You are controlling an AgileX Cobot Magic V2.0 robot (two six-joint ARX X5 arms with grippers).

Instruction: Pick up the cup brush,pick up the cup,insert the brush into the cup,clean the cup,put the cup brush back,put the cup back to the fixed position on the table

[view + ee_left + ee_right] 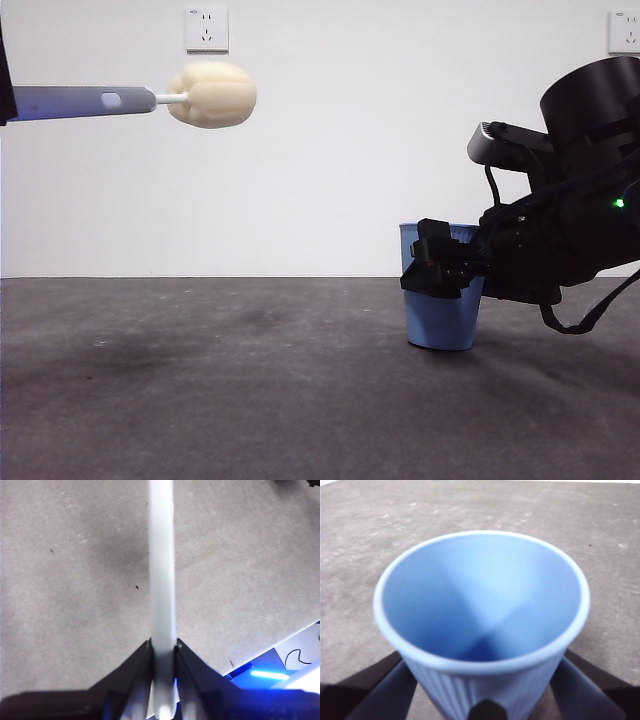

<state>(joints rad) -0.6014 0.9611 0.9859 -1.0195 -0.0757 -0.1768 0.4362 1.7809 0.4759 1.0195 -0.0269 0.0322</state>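
The cup brush is held level, high at the left of the front view, its grey handle (80,102) pointing right and its cream-yellow sponge head (212,95) free in the air. My left gripper (163,647) is shut on the handle (161,555); in the front view only a black tip of it (4,85) shows at the left edge. The light blue ribbed cup (440,312) stands upright on the dark grey table (200,380) at the right. My right gripper (440,268) reaches in from the right, its jaws against both sides of the cup (480,600).
Two wall sockets (206,28) (625,32) sit on the white wall. The right arm's bulky black body (580,200) fills the right edge. A white sheet with a black mark (300,655) and a blue light lie past the table's edge in the left wrist view.
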